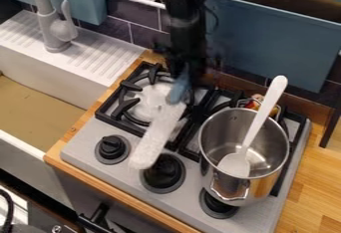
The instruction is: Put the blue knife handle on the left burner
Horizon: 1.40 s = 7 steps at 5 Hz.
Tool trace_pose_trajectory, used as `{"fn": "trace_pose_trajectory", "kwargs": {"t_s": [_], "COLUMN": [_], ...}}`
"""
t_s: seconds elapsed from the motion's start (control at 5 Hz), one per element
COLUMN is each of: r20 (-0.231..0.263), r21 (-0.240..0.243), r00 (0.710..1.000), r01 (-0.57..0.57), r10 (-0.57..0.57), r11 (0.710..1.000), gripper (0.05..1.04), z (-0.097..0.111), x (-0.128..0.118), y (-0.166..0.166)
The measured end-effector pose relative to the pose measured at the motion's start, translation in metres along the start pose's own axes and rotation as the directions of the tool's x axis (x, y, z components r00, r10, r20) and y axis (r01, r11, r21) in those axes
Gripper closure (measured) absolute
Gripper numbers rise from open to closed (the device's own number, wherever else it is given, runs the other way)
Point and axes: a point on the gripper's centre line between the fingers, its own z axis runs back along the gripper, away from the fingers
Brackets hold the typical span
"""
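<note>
while the gripper (182,73) is clamped on the blue handle (178,90), the pale blade (157,136) slants away across the left burner (145,99), tip toward the front knobs (163,174)

The arm (183,23) is black and blocky (a thin dark cable (216,20) bows out, away from the faucet (52,25)).

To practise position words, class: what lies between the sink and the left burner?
In the camera view, a strip of wood, then the stove's edge, lies between the sink and the left burner.
</note>
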Motion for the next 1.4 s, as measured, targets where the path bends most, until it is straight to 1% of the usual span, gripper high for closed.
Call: {"fn": "trace_pose_trajectory", "kwargs": {"t_s": [0.2,0.4,0.6,0.8,1.0,1.2,1.4], "r20": [-0.042,-0.028,-0.060,-0.057,-0.060,-0.006,0.018], "r21": [-0.060,-0.090,-0.093,-0.084,-0.069,-0.002,0.065], "r00": [0.999,0.999,0.997,0.997,0.998,0.996,0.987], "r01": [0.019,0.041,0.035,0.038,0.022,-0.090,-0.160], "r10": [-0.021,-0.044,-0.040,-0.042,-0.026,0.090,0.159], "r11": [0.998,0.995,0.995,0.996,0.997,0.996,0.985], "gripper": [0.717,0.717,0.717,0.717,0.717,0.717,0.717], "z": [0.020,0.044,0.046,0.047,0.038,0.029,0.011], "x": [-0.009,-0.013,-0.018,-0.018,-0.018,-0.016,-0.017], "y": [-0.002,-0.008,-0.001,0.013,0.028,0.043,0.054]}}
